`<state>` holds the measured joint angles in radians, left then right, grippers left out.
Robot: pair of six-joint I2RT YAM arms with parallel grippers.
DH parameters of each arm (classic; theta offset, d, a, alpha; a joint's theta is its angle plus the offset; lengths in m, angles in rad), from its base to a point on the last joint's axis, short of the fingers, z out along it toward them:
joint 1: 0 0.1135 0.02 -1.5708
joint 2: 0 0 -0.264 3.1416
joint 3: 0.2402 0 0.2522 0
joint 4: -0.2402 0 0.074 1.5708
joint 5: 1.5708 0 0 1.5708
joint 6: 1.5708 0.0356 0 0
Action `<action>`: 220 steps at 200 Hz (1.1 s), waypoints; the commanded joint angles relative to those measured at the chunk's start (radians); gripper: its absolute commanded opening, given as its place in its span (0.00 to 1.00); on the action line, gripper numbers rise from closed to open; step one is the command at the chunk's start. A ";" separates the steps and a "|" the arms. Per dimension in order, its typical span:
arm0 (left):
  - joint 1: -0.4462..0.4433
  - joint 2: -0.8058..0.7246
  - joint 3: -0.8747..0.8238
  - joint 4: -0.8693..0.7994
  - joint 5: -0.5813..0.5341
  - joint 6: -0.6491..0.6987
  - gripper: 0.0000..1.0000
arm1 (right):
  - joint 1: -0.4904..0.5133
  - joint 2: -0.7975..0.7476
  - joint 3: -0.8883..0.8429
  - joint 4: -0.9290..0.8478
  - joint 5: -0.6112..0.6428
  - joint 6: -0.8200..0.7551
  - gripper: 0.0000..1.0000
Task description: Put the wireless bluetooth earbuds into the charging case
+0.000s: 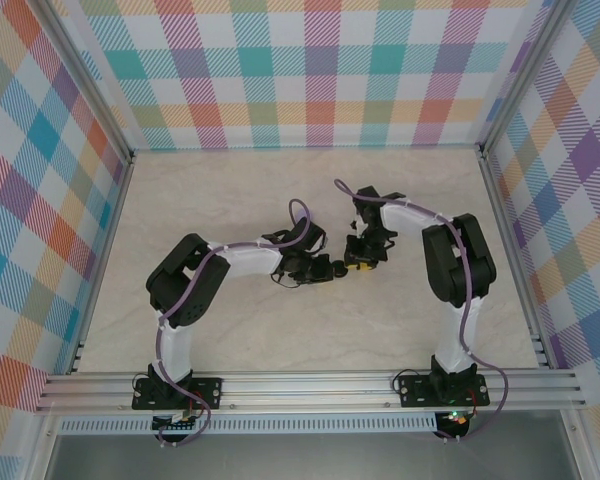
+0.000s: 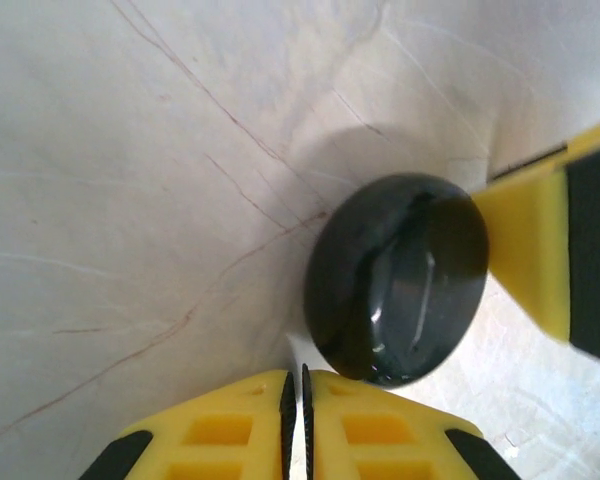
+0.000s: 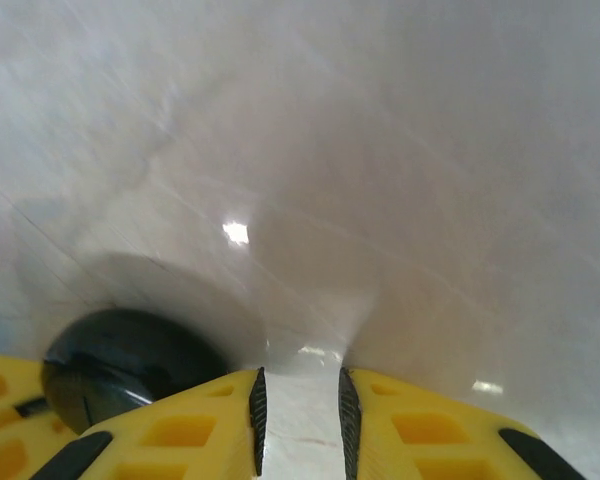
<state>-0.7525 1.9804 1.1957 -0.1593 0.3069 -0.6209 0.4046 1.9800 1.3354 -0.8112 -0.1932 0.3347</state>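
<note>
A glossy black round charging case (image 2: 395, 280) lies on the pale marble-look table, with a seam across its top. My left gripper (image 2: 297, 372) is shut with nothing between its pads, its tips just beside the case's near edge. My right gripper (image 3: 298, 372) stands a narrow gap open over bare table, holding nothing, and the charging case (image 3: 120, 360) lies just to its left. One yellow right finger (image 2: 530, 250) shows beside the case's far side. In the top view both grippers (image 1: 332, 270) (image 1: 360, 264) meet at the table's middle. The earbuds are out of view.
The table (image 1: 230, 200) is walled on three sides by checked panels (image 1: 310, 70). A metal rail (image 1: 310, 385) with both arm bases runs along the near edge. Purple cables loop over both arms.
</note>
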 commanded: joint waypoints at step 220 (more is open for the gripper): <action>0.046 -0.175 -0.024 -0.087 -0.208 0.033 0.33 | -0.026 -0.234 -0.175 0.099 -0.107 0.021 0.32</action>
<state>-0.7162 1.9057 1.2194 -0.2630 0.0891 -0.6044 0.4057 1.7748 1.1889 -0.7811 -0.2455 0.3573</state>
